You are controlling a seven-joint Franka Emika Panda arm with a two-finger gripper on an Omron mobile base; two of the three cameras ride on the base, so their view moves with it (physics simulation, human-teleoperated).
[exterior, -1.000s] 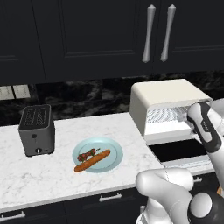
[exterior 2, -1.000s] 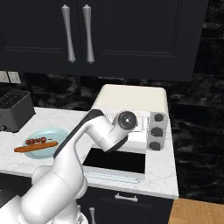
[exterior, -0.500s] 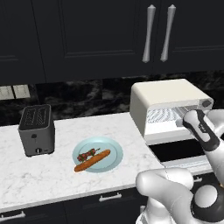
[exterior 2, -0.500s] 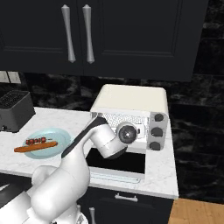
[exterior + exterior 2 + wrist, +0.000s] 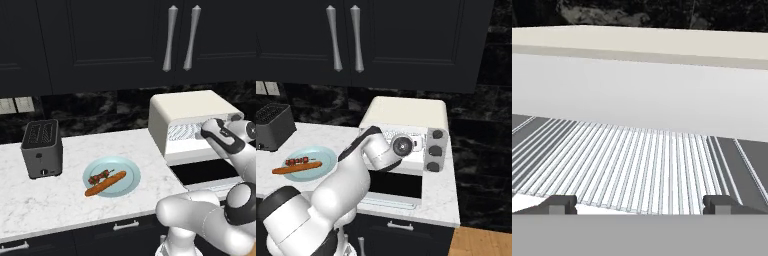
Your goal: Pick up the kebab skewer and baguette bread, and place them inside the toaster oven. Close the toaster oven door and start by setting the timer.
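The cream-white toaster oven (image 5: 192,106) (image 5: 406,113) stands at the counter's right end. Its dark glass door (image 5: 205,172) (image 5: 395,184) lies folded down flat. My gripper (image 5: 206,131) (image 5: 639,204) is level with the oven's mouth, open, with nothing between its fingers. In the hand view it faces the bare wire rack (image 5: 642,160). On the pale blue plate (image 5: 114,164) (image 5: 321,155) the long orange-brown baguette (image 5: 106,183) (image 5: 296,169) lies beside the short dark red kebab skewer (image 5: 100,176) (image 5: 298,160), well to the left of the gripper.
A dark grey slot toaster (image 5: 42,148) (image 5: 273,125) stands left of the plate. Round grey knobs (image 5: 433,150) run down the oven's right side. Dark upper cabinets with silver handles (image 5: 180,37) hang above. The white marble counter (image 5: 65,210) ends close in front.
The hand has shifted and tilted slightly and still faces into the oven's opening. Plate, skewer and baguette have not moved.
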